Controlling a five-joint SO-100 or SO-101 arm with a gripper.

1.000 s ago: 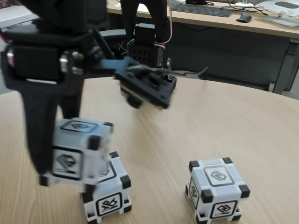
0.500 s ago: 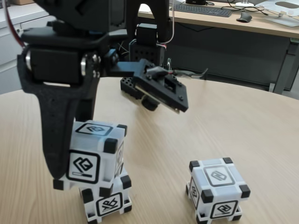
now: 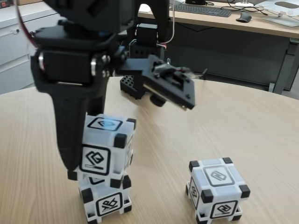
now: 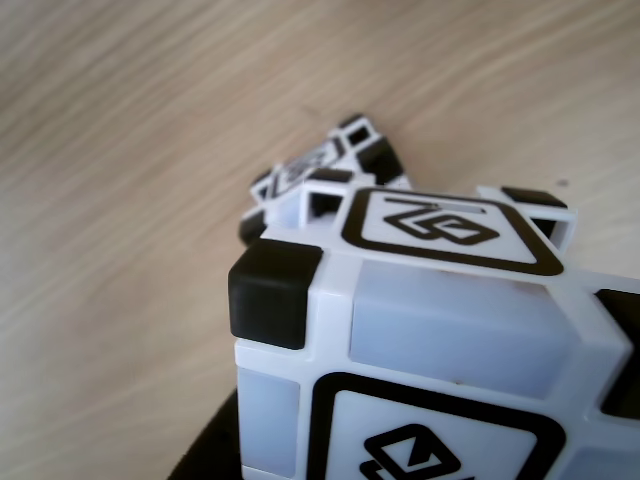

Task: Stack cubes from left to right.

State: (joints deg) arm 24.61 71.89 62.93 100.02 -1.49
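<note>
at the left of the fixed view, the fingers (image 3: 100,154) stay clenched on the held cube (image 3: 105,149), which has shifted rightward and now sits almost squarely over the bottom cube (image 3: 106,201), apparently touching. release looks near. the third cube (image 3: 217,189) waits on the table (image 3: 233,126), well apart.

A black robot arm reaches down at the left of the fixed view, its tool (image 3: 100,154) clamped on the sides of a cube (image 3: 106,149).
</note>
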